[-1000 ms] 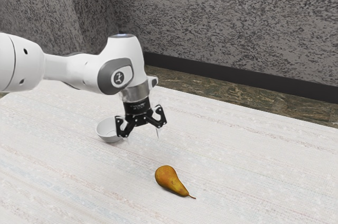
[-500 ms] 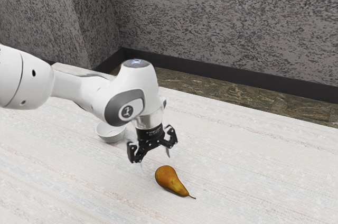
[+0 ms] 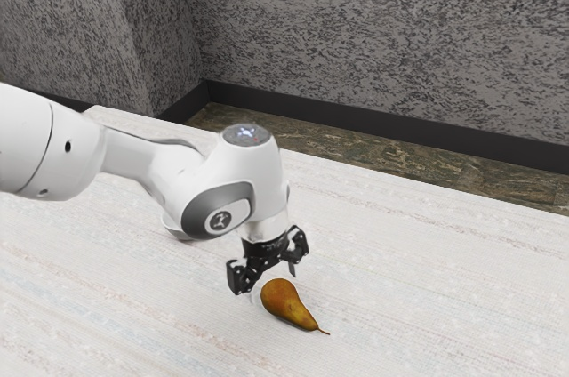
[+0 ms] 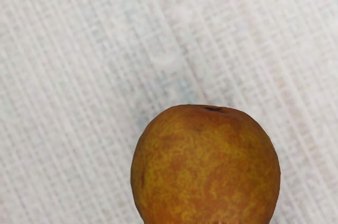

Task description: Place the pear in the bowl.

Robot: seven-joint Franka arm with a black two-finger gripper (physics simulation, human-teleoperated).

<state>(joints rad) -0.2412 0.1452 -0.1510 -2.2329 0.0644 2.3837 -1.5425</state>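
Gripper (image 3: pixel 271 284) Hung Wide Above Pear (image 3: pixel 286 302), Bowl (image 3: pixel 183 234) Stood Apart

The gripper was low over the table (image 3: pixel 427 297), its two fingers spread apart, with nothing clamped between them. It was right at the pear's fat end. In the exterior view one finger stood on the left of that end and the other stood just behind it. Whether either one touched the skin could not be told.

The pear lay on its side on the table, outside the bowl. Its fat end was toward the gripper, and its narrow end, with a thin stem, pointed toward the exterior view's right and lower edge. The skin was brownish orange with yellow mottling. In the wrist view the round end loomed large, with a small dark mark near its edge, against the pale woven surface of the table.

The white bowl was on the table well apart from the pear, toward the exterior view's left. The arm (image 3: pixel 147 156) hid most of it there, so what it held could not be seen. Past the table were a strip of brown floor (image 3: pixel 400 164), a dark baseboard (image 3: pixel 400 134) and a rough gray wall (image 3: pixel 382 39).
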